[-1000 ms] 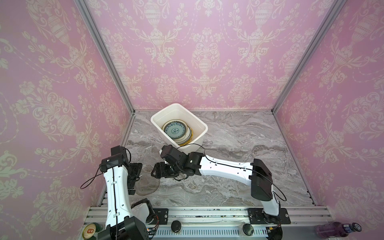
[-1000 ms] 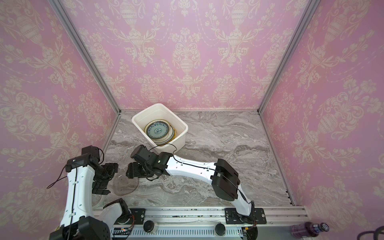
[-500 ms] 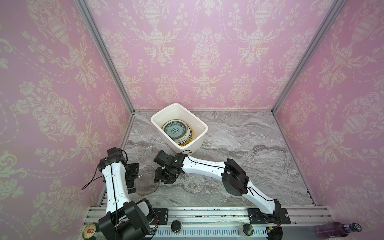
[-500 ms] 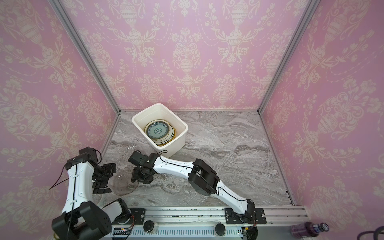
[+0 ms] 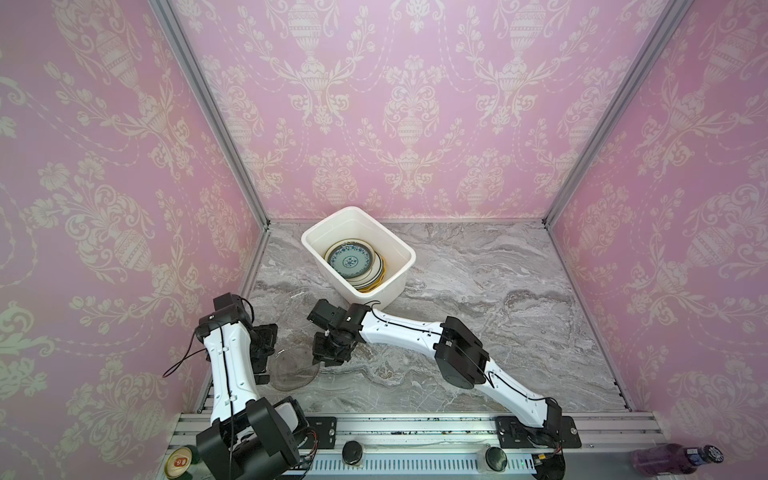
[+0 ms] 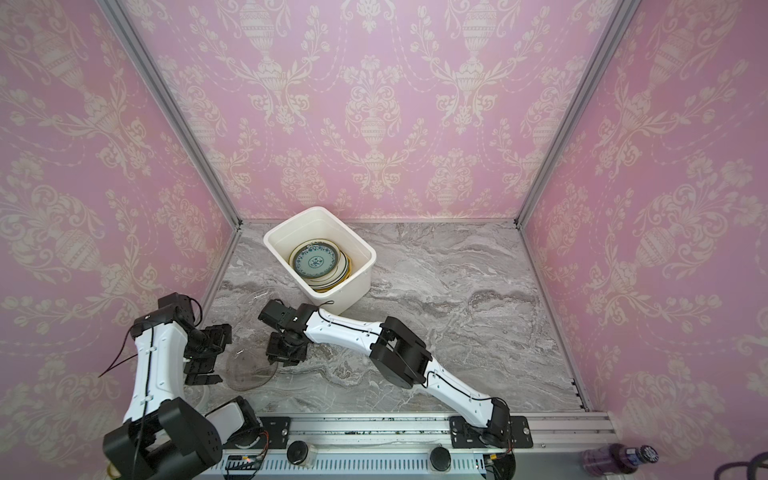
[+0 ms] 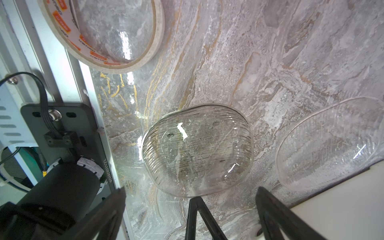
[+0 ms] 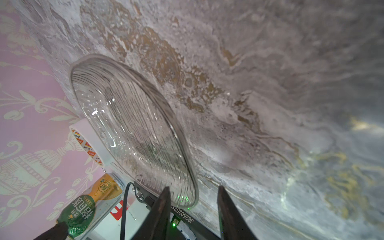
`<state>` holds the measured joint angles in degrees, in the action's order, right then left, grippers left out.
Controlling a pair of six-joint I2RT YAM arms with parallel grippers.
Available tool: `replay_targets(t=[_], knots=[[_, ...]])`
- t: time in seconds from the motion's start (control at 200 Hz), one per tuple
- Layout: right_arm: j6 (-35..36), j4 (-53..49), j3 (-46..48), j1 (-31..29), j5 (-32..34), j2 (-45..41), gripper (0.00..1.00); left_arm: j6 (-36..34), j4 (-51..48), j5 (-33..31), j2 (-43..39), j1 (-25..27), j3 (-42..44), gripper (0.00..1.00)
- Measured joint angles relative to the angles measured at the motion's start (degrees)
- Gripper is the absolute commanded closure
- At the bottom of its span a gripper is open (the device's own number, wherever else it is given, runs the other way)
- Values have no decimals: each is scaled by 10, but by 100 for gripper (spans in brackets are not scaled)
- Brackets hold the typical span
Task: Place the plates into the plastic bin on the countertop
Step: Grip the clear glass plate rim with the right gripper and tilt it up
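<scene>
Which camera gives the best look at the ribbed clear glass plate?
The left wrist view: the ribbed glass plate shows nearly whole, ridges crisp. The right wrist view shows the plate slanted. In both top views the plate is a faint outline.

Lower, and closing in
The right gripper [image 5: 321, 360] has come down to the rim of the glass plate [image 5: 291, 369], jaws drawn closer, and its elbow [image 5: 459, 357] has dropped low over the countertop [image 5: 457, 266].
</scene>
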<state>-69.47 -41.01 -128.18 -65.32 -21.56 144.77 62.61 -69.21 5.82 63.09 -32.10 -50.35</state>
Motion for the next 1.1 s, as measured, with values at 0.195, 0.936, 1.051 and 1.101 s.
replay_targets(t=[0.195, 0.936, 1.051, 1.101], knots=[[-17, 12, 1, 4, -15, 6, 74, 0, 0, 0, -8, 0, 0, 1], [-35, 5, -28, 12, -31, 36, 100, 0, 23, 29, -26, 0, 2, 1], [-11, -5, -10, 13, -21, 23, 100, 0, 23, 42, -31, 0, -12, 1], [3, -10, 12, 13, -15, 6, 100, -3, 24, 46, -34, 0, -24, 1]])
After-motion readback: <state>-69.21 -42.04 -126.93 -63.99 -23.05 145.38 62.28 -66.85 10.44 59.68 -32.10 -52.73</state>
